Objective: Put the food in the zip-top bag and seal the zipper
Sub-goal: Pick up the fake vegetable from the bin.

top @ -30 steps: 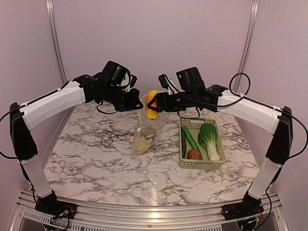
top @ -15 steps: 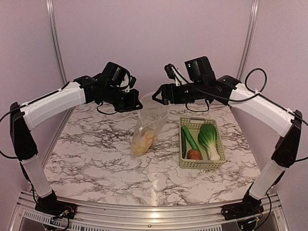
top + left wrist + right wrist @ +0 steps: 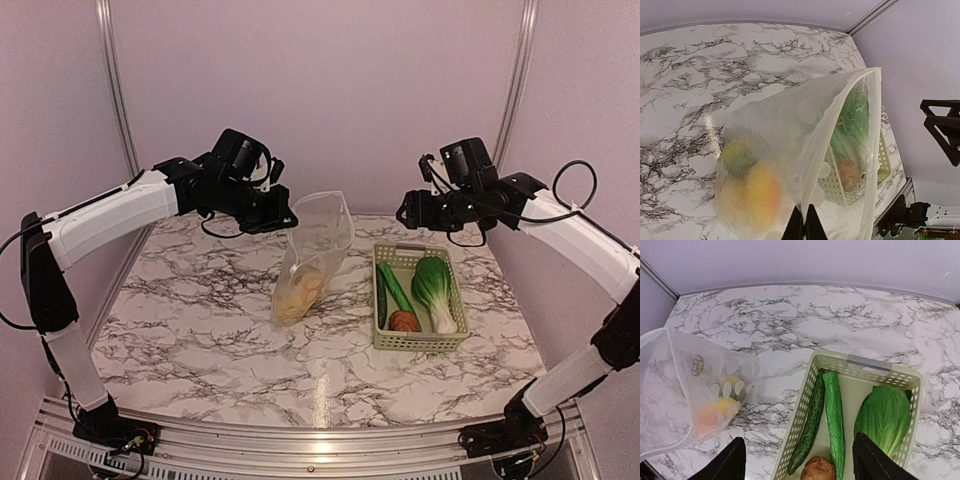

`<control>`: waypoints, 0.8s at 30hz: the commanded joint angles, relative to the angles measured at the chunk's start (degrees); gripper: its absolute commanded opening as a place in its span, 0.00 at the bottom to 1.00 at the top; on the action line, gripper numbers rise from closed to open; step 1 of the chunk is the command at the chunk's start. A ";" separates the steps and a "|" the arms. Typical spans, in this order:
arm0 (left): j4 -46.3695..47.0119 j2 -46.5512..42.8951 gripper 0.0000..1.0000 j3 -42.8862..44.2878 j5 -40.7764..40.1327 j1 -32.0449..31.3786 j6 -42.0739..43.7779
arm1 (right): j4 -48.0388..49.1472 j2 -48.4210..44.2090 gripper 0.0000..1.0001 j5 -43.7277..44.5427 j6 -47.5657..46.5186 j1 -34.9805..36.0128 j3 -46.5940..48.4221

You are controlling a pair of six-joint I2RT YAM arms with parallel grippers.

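Several pieces of food wait in the slotted basket (image 3: 880,372) at centre right of the top view: a long cucumber (image 3: 810,425), a leafy bok choy (image 3: 885,415) and a round brown item (image 3: 817,470). They look like light, hard, smooth toys, so expect them to slip; take the cucumber across its middle and the bok choy at its narrower stem. Your right jaws stand wide apart and hold nothing, hovering over the basket's far end. Your left jaws are pinched shut on the rim of the bag (image 3: 315,250), which hangs at frame centre with its bottom on the marble tabletop (image 3: 200,330) and yellow and orange pieces (image 3: 720,410) inside. The bag is thin, crinkly and limp, so it will likely sag or fold if pushed. Grip it only along the stiffer zipper (image 3: 840,117) at the mouth.
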 commanded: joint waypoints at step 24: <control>1.34 -1.43 0.00 -1.64 0.99 0.38 -0.17 | -5.85 15.29 0.60 4.12 -5.82 -14.55 -6.80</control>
